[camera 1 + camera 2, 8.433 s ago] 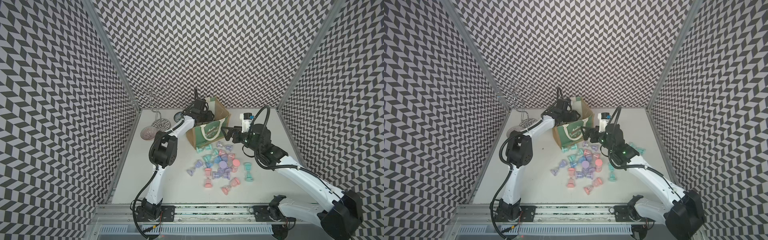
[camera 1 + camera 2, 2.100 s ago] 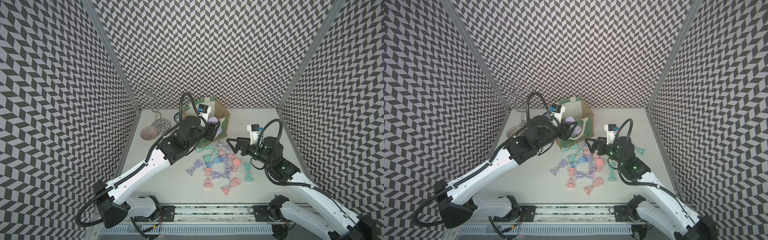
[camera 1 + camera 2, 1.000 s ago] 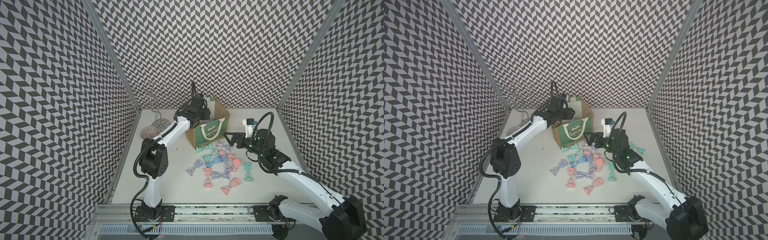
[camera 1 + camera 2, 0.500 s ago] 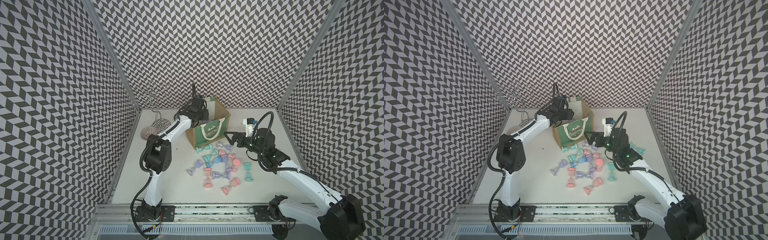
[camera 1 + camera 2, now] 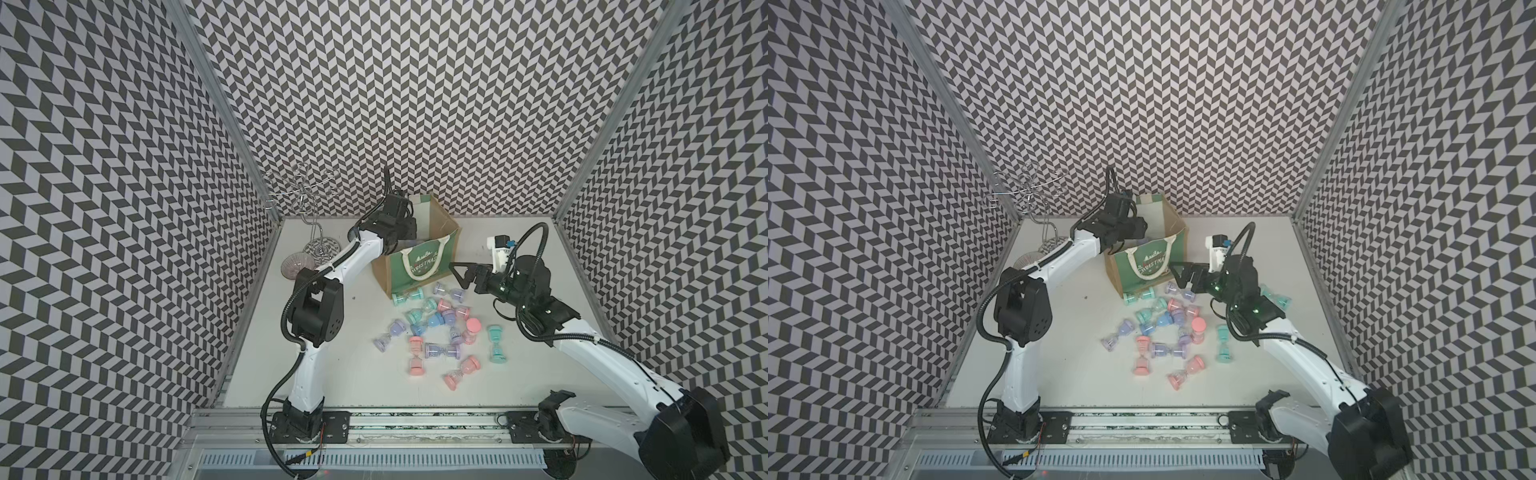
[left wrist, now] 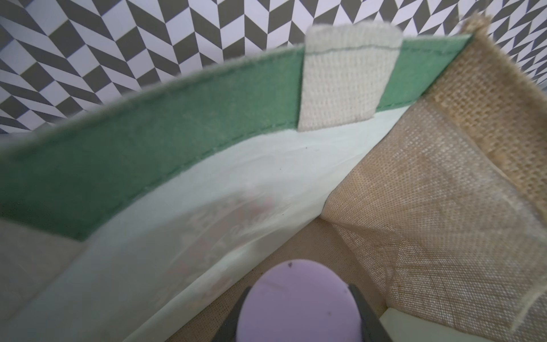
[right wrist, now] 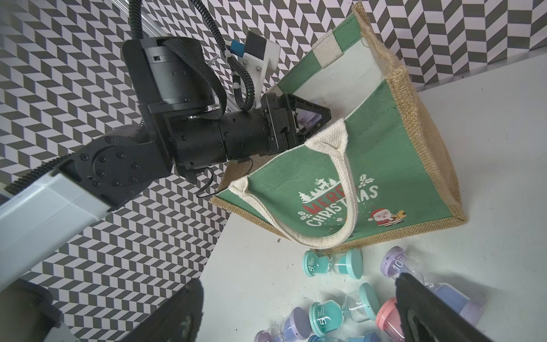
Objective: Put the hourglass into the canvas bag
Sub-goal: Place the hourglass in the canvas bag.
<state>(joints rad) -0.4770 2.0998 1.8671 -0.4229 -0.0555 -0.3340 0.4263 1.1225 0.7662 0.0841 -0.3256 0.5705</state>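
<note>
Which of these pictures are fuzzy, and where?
Left wrist view: the canvas bag blurs at its near green rim; the jute weave is sharper. Right wrist view: its print is crisp, the right gripper dark and soft-edged. Both top views: even light, faint shadows.

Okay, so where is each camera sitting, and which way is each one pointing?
Top views: high over the front rail, looking down on table, canvas bag, loose hourglasses; both arms whole.
Left wrist: at the bag's mouth, facing its lining; left gripper holds a purple hourglass.
Right wrist: low, facing the bag's front; the open right gripper frames it.
Shared: both wrist views show the bag's green rim.
</note>
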